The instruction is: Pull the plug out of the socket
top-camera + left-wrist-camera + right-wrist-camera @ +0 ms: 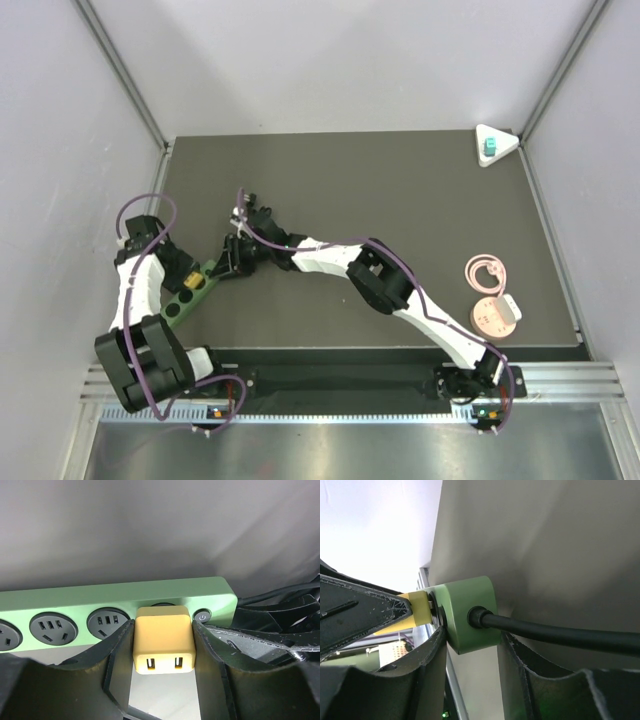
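Observation:
The teal plug (489, 149) sits on the white triangular socket (503, 138) in the far right corner of the table, far from both grippers. My left gripper (162, 630) is shut on a yellow cube adapter (162, 642) that sits in the end outlet of a green power strip (100, 600). My right gripper (470, 637) is shut on the cable end of that strip (470, 607), where a black cord (560, 632) leaves it. In the top view both grippers meet at the strip (190, 292), left of centre.
A round pink disc (493, 319) with a small white cube (510, 303) lies near the right front edge, a pink coiled ring (487, 272) just behind it. Grey walls enclose the table on three sides.

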Tool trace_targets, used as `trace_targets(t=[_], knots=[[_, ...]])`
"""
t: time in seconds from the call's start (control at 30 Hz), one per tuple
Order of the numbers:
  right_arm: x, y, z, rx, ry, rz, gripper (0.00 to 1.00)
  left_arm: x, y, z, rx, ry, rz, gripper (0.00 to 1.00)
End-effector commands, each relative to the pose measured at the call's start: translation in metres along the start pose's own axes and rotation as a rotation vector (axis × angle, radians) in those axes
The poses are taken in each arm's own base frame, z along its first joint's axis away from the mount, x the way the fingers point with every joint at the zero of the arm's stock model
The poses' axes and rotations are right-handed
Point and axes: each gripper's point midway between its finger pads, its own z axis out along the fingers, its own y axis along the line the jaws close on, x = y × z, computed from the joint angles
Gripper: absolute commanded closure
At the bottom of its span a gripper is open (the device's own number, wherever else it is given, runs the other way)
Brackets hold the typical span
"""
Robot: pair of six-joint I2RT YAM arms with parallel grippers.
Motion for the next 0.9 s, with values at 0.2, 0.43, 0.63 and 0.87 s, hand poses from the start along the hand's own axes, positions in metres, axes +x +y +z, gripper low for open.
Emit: trace_targets(t=[0.2,0.43,0.63,0.87], knots=[[0.044,-0.162,-0.011,0.536,0.024,0.04,1.0,-0.028,-0.048,-0.038,0.134,-0.078,0.038,1.0],[0.048,-0.171,-0.014,0.583,0.027,0.031,1.0,-0.013,-0.071,-0.017,0.201,0.068,0.009,1.0],[0.05,-0.171,-0.015,0.575,0.035,0.048,1.0,-0.01,-0.081,-0.019,0.242,0.118,0.001,1.0],[0.044,-0.149,-0.011,0.438,0.009,0.126,1.0,-0.022,-0.044,-0.032,0.19,-0.08,0.031,1.0]])
